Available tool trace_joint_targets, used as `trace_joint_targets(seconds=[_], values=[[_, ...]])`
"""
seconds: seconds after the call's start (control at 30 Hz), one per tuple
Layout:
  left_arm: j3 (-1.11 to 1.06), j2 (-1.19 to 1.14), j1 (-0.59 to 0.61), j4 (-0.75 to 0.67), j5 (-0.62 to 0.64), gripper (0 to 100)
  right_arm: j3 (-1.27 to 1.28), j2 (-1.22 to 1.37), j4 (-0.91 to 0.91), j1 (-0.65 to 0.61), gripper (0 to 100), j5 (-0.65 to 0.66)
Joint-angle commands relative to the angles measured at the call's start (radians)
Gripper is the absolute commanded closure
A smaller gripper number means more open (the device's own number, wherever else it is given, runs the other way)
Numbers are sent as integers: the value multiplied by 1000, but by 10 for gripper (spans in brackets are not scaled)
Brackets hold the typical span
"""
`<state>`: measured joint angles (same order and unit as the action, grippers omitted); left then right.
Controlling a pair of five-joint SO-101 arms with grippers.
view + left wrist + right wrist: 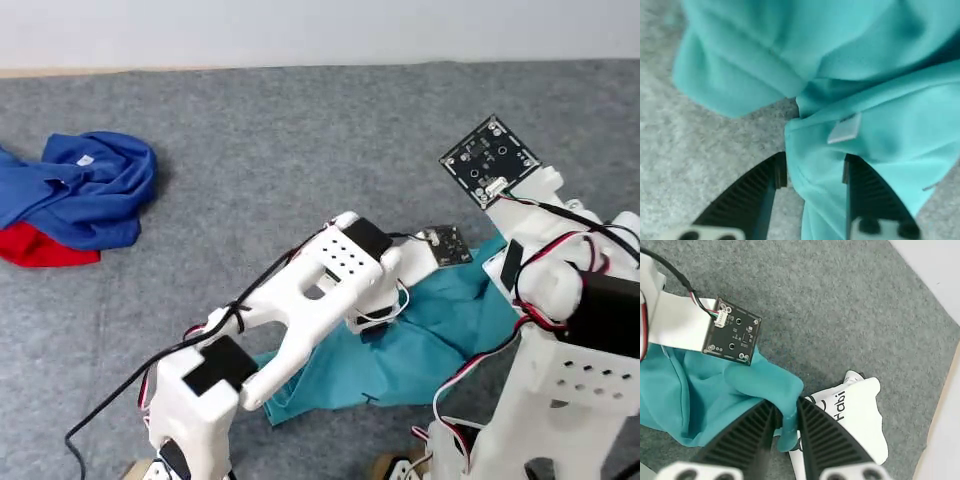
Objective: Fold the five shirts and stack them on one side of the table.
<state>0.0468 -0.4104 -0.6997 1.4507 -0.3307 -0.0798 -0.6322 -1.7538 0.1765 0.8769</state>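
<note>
left gripper (812,170): jaws open around a teal shirt (880,100) fold
right gripper (787,415): nipped tight on its edge
blue shirt (90,190): crumpled, lying on red shirt (40,248)
white shirt (860,420): right beside the teal one

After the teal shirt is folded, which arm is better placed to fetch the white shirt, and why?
Right, probably. The white shirt lies just beside the right gripper, shut on an edge of the teal shirt. The left gripper sits at its collar, farther from the white one.
</note>
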Motion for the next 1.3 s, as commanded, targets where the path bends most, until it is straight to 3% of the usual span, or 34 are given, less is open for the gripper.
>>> trace_joint_targets(seconds=[0.0, 0.5, 0.83, 1.07, 1.27], values=[[33, -12, 3, -23, -18, 808, -6, -21, -33, 13, 988, 6], [38, -68, 40, -84, -23, 814, -6, -21, -33, 8, 988, 6], [79, -26, 44, -34, -25, 983, -6, -21, -33, 10, 988, 6], [107, 110, 140, -31, -23, 998, -6, -21, -30, 12, 988, 8], [108, 209, 239, 58, -23, 998, -6, -19, 27, 13, 988, 6]])
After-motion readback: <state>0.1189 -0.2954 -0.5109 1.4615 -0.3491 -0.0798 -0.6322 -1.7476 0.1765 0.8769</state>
